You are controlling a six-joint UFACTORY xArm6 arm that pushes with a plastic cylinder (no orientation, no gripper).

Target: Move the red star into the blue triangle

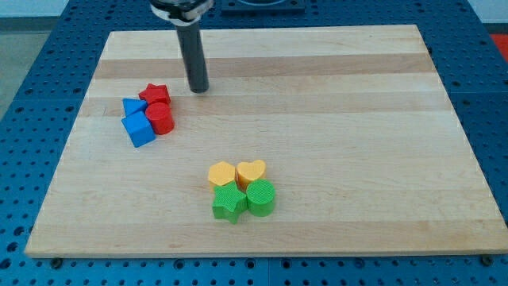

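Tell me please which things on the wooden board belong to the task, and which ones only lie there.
For the job:
- red star-shaped block
- blue triangular block, touching it
- my tip, right of the star

Just lying about:
- blue cube
- red cylinder
- yellow hexagonal block
- yellow heart
- green star
- green cylinder

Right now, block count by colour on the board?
Red: 2, the red star and the red cylinder
Blue: 2, the blue triangle and the blue cube
Yellow: 2, the yellow hexagon and the yellow heart
Green: 2, the green star and the green cylinder
Total: 8
My tip sits at the view's right of the red star.
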